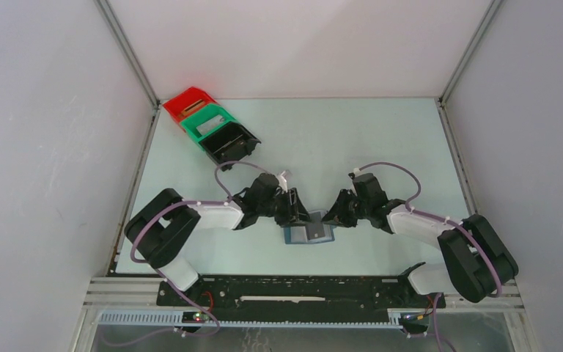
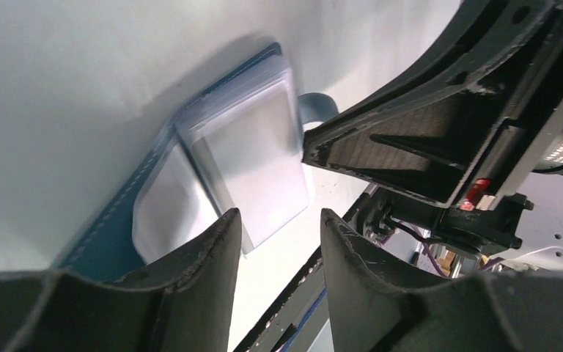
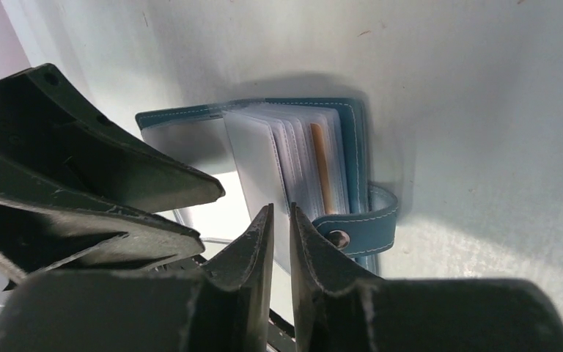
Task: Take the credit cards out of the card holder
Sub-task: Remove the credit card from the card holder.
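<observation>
Card holder [image 1: 309, 234] lies open at centre frame, apparently no card out yet; left gripper [image 2: 275, 220] jaws narrowly parted, right gripper [image 3: 280, 214] jaws almost closed, hold indeterminate.

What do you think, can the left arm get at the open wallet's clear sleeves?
Probably yes: the left tool is open right at the wallet, a clear sleeve just ahead, the right tool beside it.

The table [image 1: 381, 139] bears the open card holder [image 1: 322, 236] and bins [image 1: 212, 126] (far left).
</observation>
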Robot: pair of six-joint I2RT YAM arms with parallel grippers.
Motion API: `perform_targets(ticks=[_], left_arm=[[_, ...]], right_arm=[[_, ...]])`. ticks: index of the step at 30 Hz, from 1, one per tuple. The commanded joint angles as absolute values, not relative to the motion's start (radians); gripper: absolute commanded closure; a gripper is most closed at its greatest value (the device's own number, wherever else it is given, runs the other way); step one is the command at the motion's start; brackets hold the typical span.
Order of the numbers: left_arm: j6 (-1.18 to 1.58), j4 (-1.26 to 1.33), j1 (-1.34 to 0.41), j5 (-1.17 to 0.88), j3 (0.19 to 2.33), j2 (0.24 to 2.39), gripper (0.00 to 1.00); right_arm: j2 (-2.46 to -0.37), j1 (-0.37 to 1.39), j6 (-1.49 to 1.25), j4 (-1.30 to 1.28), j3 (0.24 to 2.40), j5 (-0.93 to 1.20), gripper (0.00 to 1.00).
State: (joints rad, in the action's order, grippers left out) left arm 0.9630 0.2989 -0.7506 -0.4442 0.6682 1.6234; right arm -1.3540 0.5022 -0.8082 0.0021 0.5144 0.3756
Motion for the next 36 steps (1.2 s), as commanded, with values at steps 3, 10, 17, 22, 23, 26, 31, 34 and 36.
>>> perform_targets(ticks=[3, 10, 17, 22, 23, 26, 31, 34, 36], left_arm=[[1.005, 0.383, -0.749, -0.431, 0.617, 1.647, 0.53], [1.041, 0.459, -0.748, -0.436, 0.587, 1.689, 0.55], [1.048, 0.491, -0.741, -0.43, 0.566, 1.707, 0.58], [1.049, 0.498, -0.734, -0.425, 0.55, 1.704, 0.58], [1.049, 0.499, -0.734, -0.425, 0.548, 1.704, 0.58], [1.048, 0.5, -0.731, -0.425, 0.542, 1.702, 0.58], [1.045, 0.502, -0.726, -0.425, 0.538, 1.701, 0.58], [1.043, 0.503, -0.723, -0.426, 0.536, 1.699, 0.58], [1.043, 0.504, -0.721, -0.427, 0.531, 1.695, 0.59]], right_arm=[[-1.353, 0.521, -0.79, 0.021, 0.546, 0.366, 0.79], [-1.334, 0.548, -0.797, 0.011, 0.544, 0.34, 0.81], [-1.286, 0.565, -0.802, 0.005, 0.536, 0.305, 0.81], [-1.267, 0.578, -0.805, 0.005, 0.537, 0.276, 0.81], [-1.263, 0.579, -0.806, 0.005, 0.537, 0.272, 0.8], [-1.253, 0.581, -0.807, -0.029, 0.537, 0.253, 0.8], [-1.25, 0.583, -0.8, -0.047, 0.537, 0.24, 0.78], [-1.253, 0.583, -0.793, -0.056, 0.537, 0.237, 0.77], [-1.261, 0.583, -0.788, -0.051, 0.537, 0.252, 0.77]])
